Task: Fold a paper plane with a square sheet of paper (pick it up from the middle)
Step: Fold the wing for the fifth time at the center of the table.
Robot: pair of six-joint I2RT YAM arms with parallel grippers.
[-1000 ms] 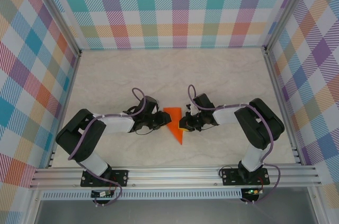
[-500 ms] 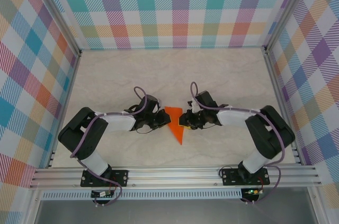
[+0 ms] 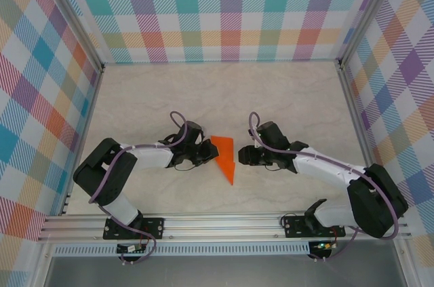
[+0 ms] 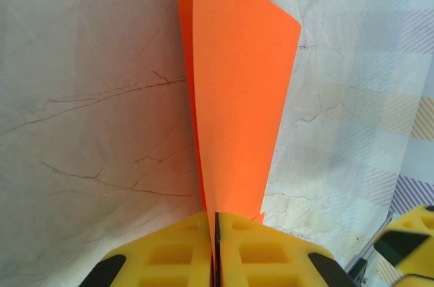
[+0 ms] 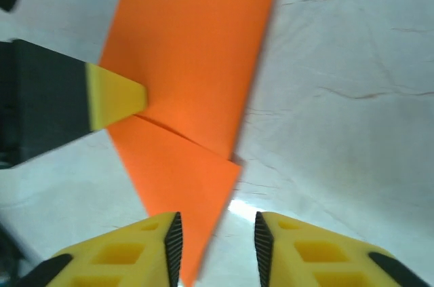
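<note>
Top view: seeing folded orange paper flat on the marbled bench, roughly mid-bench, pointed end aimed at the arm bases. Reading left tool as touching the paper's left edge. Placing right tool just off the paper's right edge, a sliver of bench between. Noting plaid walls around the bench.

Left wrist: looking lengthwise along the paper. Counting two layers at the paper's far end, parted slightly. Confirming left tool pressed together, pinching the paper's near end in the seam between the yellow fingers. Seeing pale veined bench on both sides of the paper.

Right wrist: finding right tool spread, with a clear gap between its yellow fingers. Gripping nothing. Spotting the paper's pointed end running down beside the inner edge of the finger at frame left; can't tell whether touching. Noting a diagonal crease across the paper where the point begins. Seeing left tool on the paper's left edge, just above that crease.
</note>
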